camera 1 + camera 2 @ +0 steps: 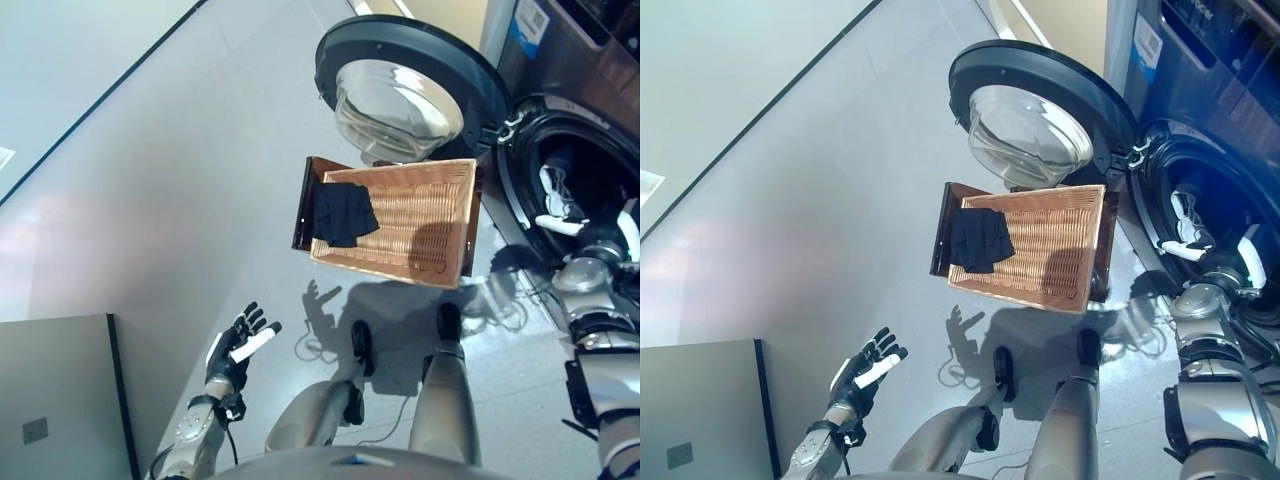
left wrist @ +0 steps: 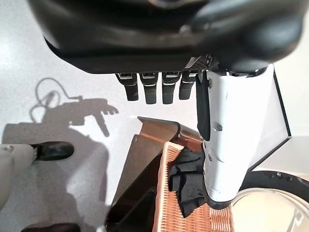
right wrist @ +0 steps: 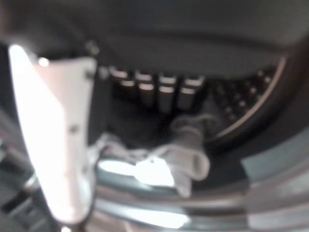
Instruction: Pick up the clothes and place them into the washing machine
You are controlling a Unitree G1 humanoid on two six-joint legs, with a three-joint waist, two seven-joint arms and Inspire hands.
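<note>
A: What is the biggest thing here?
B: The washing machine, with its round door swung wide open toward the robot's left. The right hand reaches inside the drum opening.

A: Is that hand holding anything?
B: In its wrist view its fingers hang straight and relaxed, clasping nothing. Just past the fingertips, inside the drum, lies a pale crumpled garment, apart from the fingers. The thumb with its white cover stands off to one side.

A: And next in size?
B: A wicker laundry basket, raised on a dark wooden stand, sits just to the left of the right hand, between the open door and the robot's legs.

A: Any clothes in it?
B: One black garment, bunched against the basket's far-left corner, on the side away from the right hand. The rest of the weave is bare.

A: Where is the left hand?
B: The left hand hovers high over the grey floor, well apart from the basket, which is ahead of it and to its right. Its fingers are spread and straight, holding nothing, with its white-covered thumb held out.
</note>
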